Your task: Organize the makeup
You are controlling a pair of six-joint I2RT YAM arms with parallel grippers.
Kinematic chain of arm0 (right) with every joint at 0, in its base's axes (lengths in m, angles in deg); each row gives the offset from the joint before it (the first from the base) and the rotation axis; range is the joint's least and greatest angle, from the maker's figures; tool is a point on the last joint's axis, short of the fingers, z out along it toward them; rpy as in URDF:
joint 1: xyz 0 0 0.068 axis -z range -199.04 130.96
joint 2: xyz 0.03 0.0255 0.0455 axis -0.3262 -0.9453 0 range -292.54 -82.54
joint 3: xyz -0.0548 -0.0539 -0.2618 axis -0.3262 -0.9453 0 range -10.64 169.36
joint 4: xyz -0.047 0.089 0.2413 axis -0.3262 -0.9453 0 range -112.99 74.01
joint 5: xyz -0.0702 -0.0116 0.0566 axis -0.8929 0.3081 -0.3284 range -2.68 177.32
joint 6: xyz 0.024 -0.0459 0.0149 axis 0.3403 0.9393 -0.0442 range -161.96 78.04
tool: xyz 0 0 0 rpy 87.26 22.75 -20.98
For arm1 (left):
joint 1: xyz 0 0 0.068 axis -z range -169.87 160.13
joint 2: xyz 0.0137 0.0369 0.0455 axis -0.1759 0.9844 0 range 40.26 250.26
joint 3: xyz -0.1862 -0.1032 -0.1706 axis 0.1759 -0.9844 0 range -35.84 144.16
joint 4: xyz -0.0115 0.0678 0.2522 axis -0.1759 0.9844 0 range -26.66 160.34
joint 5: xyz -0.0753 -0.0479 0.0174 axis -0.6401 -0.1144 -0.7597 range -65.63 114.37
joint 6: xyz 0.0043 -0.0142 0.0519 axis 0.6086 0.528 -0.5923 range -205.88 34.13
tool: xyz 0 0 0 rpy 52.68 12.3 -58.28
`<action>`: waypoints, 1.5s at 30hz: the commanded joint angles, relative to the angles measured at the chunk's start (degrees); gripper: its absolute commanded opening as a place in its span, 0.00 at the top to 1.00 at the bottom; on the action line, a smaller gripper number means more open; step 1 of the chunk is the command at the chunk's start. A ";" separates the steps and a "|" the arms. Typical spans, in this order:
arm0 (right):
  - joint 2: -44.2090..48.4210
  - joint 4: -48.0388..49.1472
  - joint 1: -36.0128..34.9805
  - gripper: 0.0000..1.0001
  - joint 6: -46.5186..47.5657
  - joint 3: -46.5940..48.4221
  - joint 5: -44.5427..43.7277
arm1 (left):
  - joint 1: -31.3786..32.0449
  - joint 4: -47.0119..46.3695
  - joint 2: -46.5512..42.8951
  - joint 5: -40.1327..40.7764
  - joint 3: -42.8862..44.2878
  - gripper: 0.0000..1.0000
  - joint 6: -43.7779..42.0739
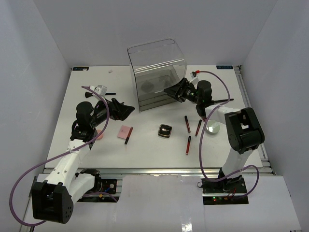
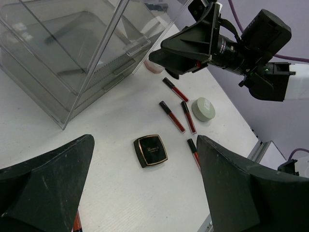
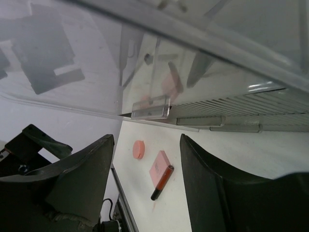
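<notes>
The black square compact (image 1: 165, 131) (image 2: 150, 151) lies mid-table, seen on the table below my open left gripper (image 1: 123, 110) (image 2: 145, 141). A pink square palette (image 1: 124, 132) (image 3: 159, 167) has a red-and-black tube (image 1: 129, 135) (image 3: 162, 182) against it. Four more tubes (image 1: 186, 123) (image 2: 172, 116) and a round silver tin (image 1: 212, 128) (image 2: 203, 108) lie to the right. My right gripper (image 1: 174, 91) (image 3: 147, 140) hovers at the drawer box's front right corner. Its jaws stand apart, just below a clear drawer handle (image 3: 150, 108), with nothing between them.
The tall clear acrylic drawer box (image 1: 157, 72) stands at the back centre. A round pink piece (image 1: 100, 136) (image 3: 138, 149) lies by the left arm. A small pale jar (image 2: 153, 65) sits under the right gripper. White walls close in three sides.
</notes>
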 commanded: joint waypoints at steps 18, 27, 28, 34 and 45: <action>-6.90 8.48 -0.25 0.49 -7.77 6.85 -1.85 | 0.08 0.05 0.04 -0.53 2.22 0.02 -0.86; -8.69 11.34 -0.24 0.62 -10.26 7.48 -2.12 | 0.08 0.16 0.04 -0.28 2.29 0.02 -1.12; -8.81 11.68 -0.21 0.64 -10.50 7.58 -2.07 | 0.08 0.22 0.04 -0.22 2.31 0.02 -1.16; -9.00 13.64 -0.09 0.82 -11.75 7.12 -1.86 | 0.08 0.41 -0.05 0.15 2.31 0.02 -1.36; -6.10 18.28 1.86 0.90 -15.06 4.13 -0.83 | 0.08 0.76 0.34 0.40 2.35 0.02 -1.73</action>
